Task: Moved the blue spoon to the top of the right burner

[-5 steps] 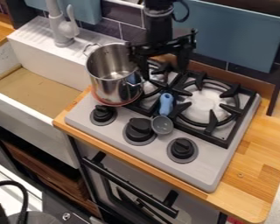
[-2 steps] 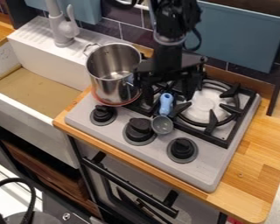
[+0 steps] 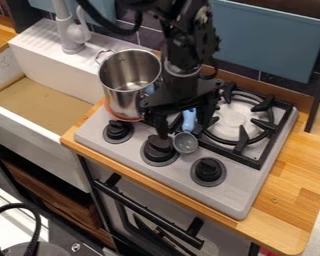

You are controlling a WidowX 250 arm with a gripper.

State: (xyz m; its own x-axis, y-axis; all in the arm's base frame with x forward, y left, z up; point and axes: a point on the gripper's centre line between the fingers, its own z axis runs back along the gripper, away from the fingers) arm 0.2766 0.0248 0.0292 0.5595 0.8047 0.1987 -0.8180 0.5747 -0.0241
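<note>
1. I see the tap [image 3: 71, 34] left of the pot, at the back of the sink [image 3: 46, 119].
2. The shiny pot [image 3: 127, 97] sits on the stove [image 3: 226, 189].
3. My black gripper [image 3: 183, 130] hangs just right of the pot. Its jaws are wide apart, on both sides of the blue handle.
4. The blue spoon [image 3: 189, 120] lies right of the pot, with its gray scoop toward me.
5. The right burner [image 3: 234, 119] is farther right of the pot, past the spoon.
</note>
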